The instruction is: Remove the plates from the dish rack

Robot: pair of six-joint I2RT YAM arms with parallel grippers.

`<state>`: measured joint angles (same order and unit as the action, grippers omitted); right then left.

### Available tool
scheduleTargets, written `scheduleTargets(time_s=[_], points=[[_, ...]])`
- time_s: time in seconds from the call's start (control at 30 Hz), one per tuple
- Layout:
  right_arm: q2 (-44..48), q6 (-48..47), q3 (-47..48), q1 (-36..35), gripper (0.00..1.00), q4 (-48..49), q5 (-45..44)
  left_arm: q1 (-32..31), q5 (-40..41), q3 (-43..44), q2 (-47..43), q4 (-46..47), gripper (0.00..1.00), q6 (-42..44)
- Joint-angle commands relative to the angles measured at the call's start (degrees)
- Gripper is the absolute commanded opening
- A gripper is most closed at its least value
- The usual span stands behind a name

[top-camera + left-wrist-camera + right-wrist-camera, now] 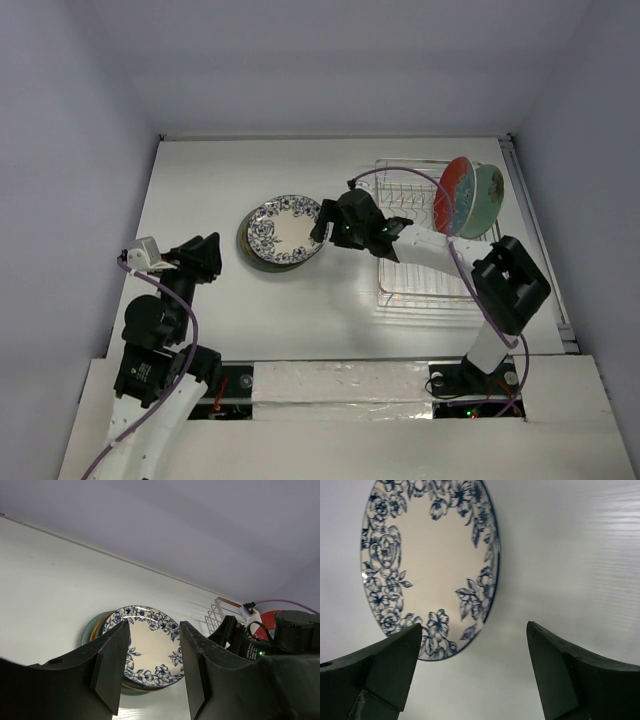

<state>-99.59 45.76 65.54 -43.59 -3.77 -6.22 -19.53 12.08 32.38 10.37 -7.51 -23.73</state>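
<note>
Top view: right gripper [326, 224] spread wide and empty, just beside the rim of the blue-white floral plate [281, 229], which tops the stack [246, 250] on the tabletop [200, 180]. Red plate [455, 194] and mint plate [489, 198] stand upright at the far end of the dish rack [405, 292].
Left wrist view: left gripper [151, 675] apart, holding nothing, pointed at the stack — collision risk if both arms work there.
Right wrist view: floral rim close to one finger — a low swing toward the rack could drag it and skew the stack. Lift first.
</note>
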Motion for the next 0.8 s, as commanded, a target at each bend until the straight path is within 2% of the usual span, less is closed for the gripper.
scheduleTargets(time_s=[0.0, 0.07, 0.1, 0.13, 0.17, 0.2, 0.23, 0.27, 0.33, 0.37, 0.4, 0.47, 0.5, 0.53, 0.57, 0.63, 0.67, 0.77], points=[[6.1, -7.3, 3.7, -0.4, 0.90, -11.1, -8.6, -0.9, -0.2, 0.0, -1.2, 2.7, 0.41, 0.0], [9.7, -8.8, 3.4, -0.4, 0.81, -15.2, -15.0, -0.9, -0.2, 0.0, -1.4, 2.6, 0.41, 0.0], [11.7, -9.2, 3.2, -0.4, 0.72, -16.7, -18.0, -1.4, -0.2, 0.0, -1.7, 2.6, 0.41, 0.0], [16.2, -9.1, 3.2, 0.2, 0.37, -20.1, -24.4, -1.4, -0.2, 0.0, -1.8, 2.5, 0.41, 0.0], [18.5, -8.8, 3.2, 0.9, 0.16, -21.8, -24.5, -1.4, -0.2, 0.0, -2.0, 2.5, 0.41, -0.1], [20.6, -8.8, 3.1, 1.7, 0.00, -23.5, -30.2, -1.9, -0.2, 0.0, -2.4, 2.4, 0.41, -0.1], [24.0, -9.4, 3.2, 2.8, 0.00, -25.2, -32.4, -1.9, -0.2, 0.1, -2.7, 2.3, 0.41, -0.1], [25.1, -9.8, 3.4, 4.4, 0.00, -28.5, -34.2, -1.9, -0.2, 0.0, -3.0, 2.4, 0.30, -0.1], [27.1, -11.2, 3.5, 9.3, 0.00, -31.1, -37.2, -2.5, -0.2, 0.0, -3.8, 2.5, 0.17, -0.1], [28.9, -11.8, 3.3, 10.7, 0.00, -32.5, -38.2, -2.5, -0.2, -0.1, -4.0, 2.4, 0.05, -0.2], [29.8, -12.2, 3.2, 13.4, 0.00, -33.3, -40.0, -3.1, -0.2, 0.0, -4.6, 2.5, 0.00, 0.0], [31.6, -12.7, 2.9, 15.9, 0.02, -34.9, -41.8, -3.7, -0.2, 0.0, -5.1, 2.4, 0.00, -0.1], [33.0, -13.1, 2.8, 18.7, 0.13, -35.9, -42.0, -3.7, -0.2, 0.0, -5.5, 2.3, 0.00, -0.1], [33.5, -14.8, 2.8, 20.1, 0.44, -36.0, -41.1, -4.2, -0.2, 0.0, -5.7, 2.2, 0.00, -0.1], [33.6, -15.4, 3.2, 21.5, 0.57, -36.2, -40.0, -4.7, -0.2, 0.0, -6.0, 2.3, 0.00, -0.1], [33.1, -17.9, 3.2, 24.6, 0.74, -35.4, -38.3, -5.3, -0.2, 0.1, -6.5, 2.1, 0.04, 0.0], [32.6, -18.5, 3.4, 25.5, 0.75, -35.3, -37.6, -5.3, -0.2, 0.1, -6.7, 2.0, 0.14, -0.1], [29.6, -19.8, 4.9, 27.8, 0.75, -35.3, -36.7, -6.6, -0.2, 0.1, -7.4, 1.5, 0.27, -0.2]])
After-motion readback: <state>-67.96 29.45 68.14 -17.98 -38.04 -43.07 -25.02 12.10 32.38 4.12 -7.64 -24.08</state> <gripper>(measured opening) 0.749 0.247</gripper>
